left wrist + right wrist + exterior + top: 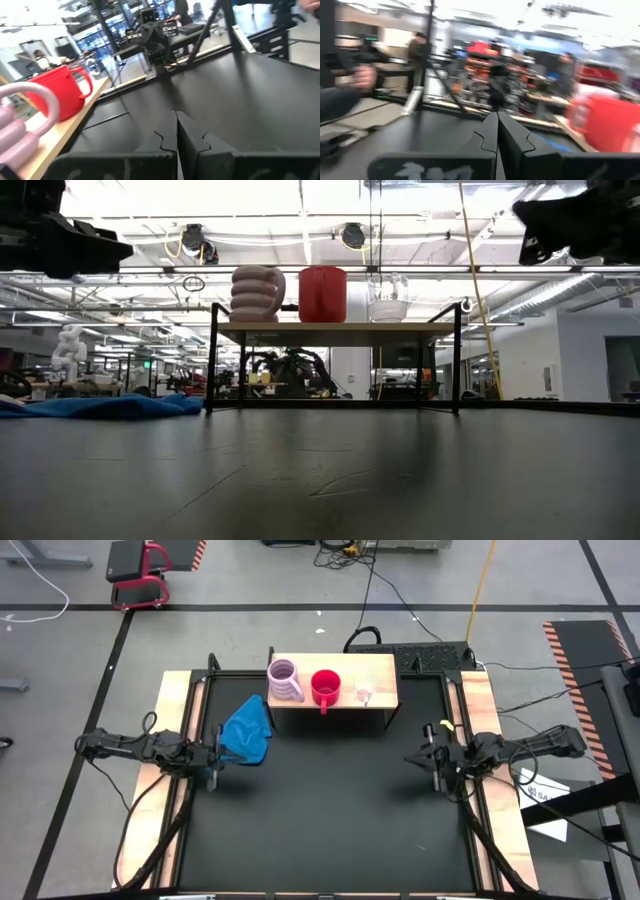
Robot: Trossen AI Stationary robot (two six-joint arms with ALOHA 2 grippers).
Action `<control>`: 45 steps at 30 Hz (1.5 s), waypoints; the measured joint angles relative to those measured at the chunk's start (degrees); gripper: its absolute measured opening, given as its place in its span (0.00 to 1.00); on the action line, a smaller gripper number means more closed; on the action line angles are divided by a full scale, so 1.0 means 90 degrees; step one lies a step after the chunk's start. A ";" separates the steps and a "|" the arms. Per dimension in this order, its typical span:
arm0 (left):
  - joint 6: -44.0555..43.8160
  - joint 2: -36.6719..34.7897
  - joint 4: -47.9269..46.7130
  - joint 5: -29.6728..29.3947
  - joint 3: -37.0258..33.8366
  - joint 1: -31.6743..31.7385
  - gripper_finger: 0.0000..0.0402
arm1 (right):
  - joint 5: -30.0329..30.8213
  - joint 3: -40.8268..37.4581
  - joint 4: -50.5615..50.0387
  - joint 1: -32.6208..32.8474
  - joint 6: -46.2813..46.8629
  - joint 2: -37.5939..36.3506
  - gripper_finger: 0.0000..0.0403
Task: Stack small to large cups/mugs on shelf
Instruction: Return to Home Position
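Ribbed lilac mug [285, 681], red mug [325, 687] and glass cup [364, 692] line the shelf [382, 668] (upper centre, job seemingly done), so left gripper [214, 755] and right gripper [420, 756] sit clenched, empty.

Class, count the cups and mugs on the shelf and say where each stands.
3. On the shelf, seen from above: the lilac mug at the left, the red mug beside it, the glass cup farthest right. None looks hidden.

Left claw [214, 754] at the high view's middle left, fingers pressed together; right claw [415, 757] at middle right, likewise closed; both arms lie outstretched, pointing inward.
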 joint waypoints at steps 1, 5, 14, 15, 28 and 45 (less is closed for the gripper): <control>-0.0022 0.0000 0.0005 -0.0089 0.0000 0.0000 0.00 | 0.0153 -0.0001 -0.0013 -0.0069 0.0080 0.0000 0.00; -0.0050 0.0000 -0.0020 -0.0395 0.0000 0.0002 0.00 | 0.0529 0.0001 -0.0266 -0.0378 0.0262 0.0002 0.00; -0.0242 0.0001 -0.0297 -0.1057 -0.0002 0.0009 0.00 | 0.0462 0.0001 -0.0353 -0.0774 0.0319 0.0002 0.00; -0.0302 0.0002 -0.0299 -0.1060 -0.0005 0.0006 0.00 | 0.0460 0.0001 -0.0411 -0.0816 0.0370 0.0002 0.00; -0.0473 0.0000 -0.0308 -0.0946 -0.0005 0.0007 0.01 | 0.0455 0.0001 -0.0480 -0.0918 0.0536 0.0002 0.00; -0.0881 0.0000 -0.0241 -0.1000 -0.0003 0.0007 0.06 | 0.0452 0.0001 -0.0478 -0.0901 0.0796 0.0002 0.00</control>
